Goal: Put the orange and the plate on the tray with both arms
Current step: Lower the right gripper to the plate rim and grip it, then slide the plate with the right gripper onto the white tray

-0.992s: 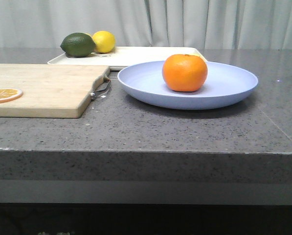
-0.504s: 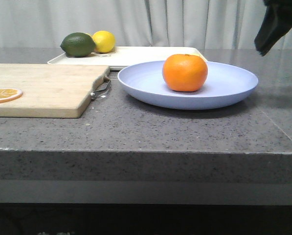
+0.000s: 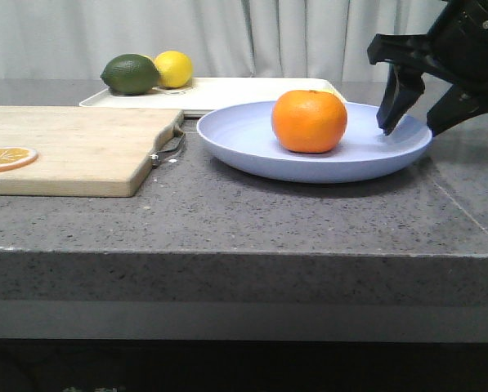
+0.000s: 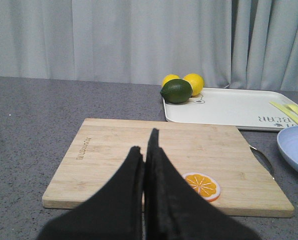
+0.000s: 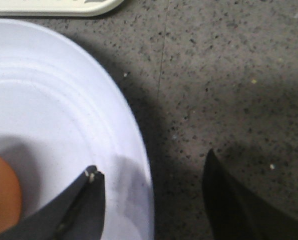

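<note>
Orange (image 3: 309, 122): loose at plate (image 3: 252, 140) centre, tray (image 3: 252, 91) just behind plate. Right hand (image 3: 409, 122) wide, straddling plate rim. Left hand (image 4: 145, 165) closed, empty. Risk: tilted lift rolls orange off plate.

L gripper (image 4: 145, 150) sits low in the view w/ its black fingers (image 4: 161, 175) pressed together, no gap btwn them, nothing held; they hang over the near part of the wooden cutting board (image 4: 114, 150), which lies flat on the grey speckled tabletop (image 4: 29, 120); an orange slice (image 4: 202, 185) rests on the board just beside the fingers. Beyond the board is the cream tray (image 4: 228, 107) w/ a dark green lime (image 4: 176, 91) and two lemons (image 4: 194, 83) at its corner; the pale-blue plate (image 4: 294, 152) shows only as an edge, near the board's metal handle (image 4: 262, 161); grey curtain (image 4: 114, 40) behind.
</note>
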Robot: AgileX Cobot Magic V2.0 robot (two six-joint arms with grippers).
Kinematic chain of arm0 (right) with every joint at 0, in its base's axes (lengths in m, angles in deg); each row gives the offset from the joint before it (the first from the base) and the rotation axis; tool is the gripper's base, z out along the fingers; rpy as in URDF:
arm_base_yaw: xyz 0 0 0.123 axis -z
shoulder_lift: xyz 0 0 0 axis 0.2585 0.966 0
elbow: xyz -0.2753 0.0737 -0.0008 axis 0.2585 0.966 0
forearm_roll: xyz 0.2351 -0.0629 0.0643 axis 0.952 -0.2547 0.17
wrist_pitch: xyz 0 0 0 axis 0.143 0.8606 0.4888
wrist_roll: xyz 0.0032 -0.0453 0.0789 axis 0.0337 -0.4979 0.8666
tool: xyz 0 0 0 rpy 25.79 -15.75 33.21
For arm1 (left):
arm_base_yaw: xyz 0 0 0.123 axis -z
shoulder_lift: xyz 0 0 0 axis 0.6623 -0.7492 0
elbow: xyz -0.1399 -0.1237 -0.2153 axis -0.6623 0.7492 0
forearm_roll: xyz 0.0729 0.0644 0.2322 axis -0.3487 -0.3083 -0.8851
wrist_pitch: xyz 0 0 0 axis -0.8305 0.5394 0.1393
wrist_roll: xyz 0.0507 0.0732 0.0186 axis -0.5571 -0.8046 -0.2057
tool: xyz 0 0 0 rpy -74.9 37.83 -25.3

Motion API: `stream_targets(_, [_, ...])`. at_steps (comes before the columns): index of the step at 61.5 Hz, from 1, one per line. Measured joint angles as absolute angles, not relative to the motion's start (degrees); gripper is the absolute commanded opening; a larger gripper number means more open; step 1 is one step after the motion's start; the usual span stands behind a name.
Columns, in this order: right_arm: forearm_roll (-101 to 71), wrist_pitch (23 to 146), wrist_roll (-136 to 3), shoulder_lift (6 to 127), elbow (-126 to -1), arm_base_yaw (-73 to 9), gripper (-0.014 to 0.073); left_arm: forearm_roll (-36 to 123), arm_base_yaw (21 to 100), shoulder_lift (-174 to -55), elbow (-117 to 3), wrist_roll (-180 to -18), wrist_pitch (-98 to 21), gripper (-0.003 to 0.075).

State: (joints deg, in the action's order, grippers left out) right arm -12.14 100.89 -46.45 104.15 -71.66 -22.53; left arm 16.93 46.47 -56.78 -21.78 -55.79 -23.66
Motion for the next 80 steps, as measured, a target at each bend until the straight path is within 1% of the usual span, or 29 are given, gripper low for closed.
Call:
stream_targets(8, [-11.52, 101.04, -46.45, 104.46, -71.66, -22.63, 0.0105, 16.93, 46.47, -56.78, -21.78, -55.79, -23.66, -0.0018])
stream_targets(14, [-11.12, 101.04, -46.45, 104.46, -71.78, -22.63, 0.0005, 16.93, 46.47, -56.78, -21.78, -55.79, -23.66, -0.0018])
stream_targets(19, [-10.66, 101.2, -46.31, 104.46, -72.04, -22.63, -0.0039, 16.93, 46.47, -56.78, -21.78, -55.79, -23.76, -0.0018])
stream_targets(23, [-10.55, 102.1, -46.17, 104.46, -72.78, -22.63, -0.0052, 16.93, 46.47, -56.78, -21.78, -55.79, -23.85, -0.0018])
stream_targets(33, [-9.06, 106.1, -46.28, 104.54, -76.46, -22.24, -0.005, 16.93, 46.47, -56.78, -21.78, -55.79, -23.85, -0.0018])
stream_targets(44, [-8.14, 110.54, -46.49, 106.06, -83.77, -21.73, -0.005, 16.93, 46.47, -56.78, -21.78, -55.79, -23.85, -0.0018])
stream_targets(54, [-6.78, 115.02, -46.56, 109.73, -93.1, -21.6, -0.005, 16.93, 46.47, -56.78, -21.78, -55.79, -23.85, -0.0018])
stream_targets(65, [-2.5, 119.41, -46.62, 118.27, -106.08, -21.6, -0.005, 17.04, 46.47, -56.78, -21.78, -55.69, -23.85, -0.0018])
stream_targets(74, [1.59, 121.68, -45.97, 128.19, -119.71, -21.6, -0.005, 17.04, 46.47, -56.78, -21.78, -55.69, -23.85, -0.0018])
stream_targets(80, [2.58, 123.13, -43.99, 136.32, -131.29, -21.6, -0.005, 17.04, 46.47, -56.78, -21.78, -55.69, -23.85, -0.0018])
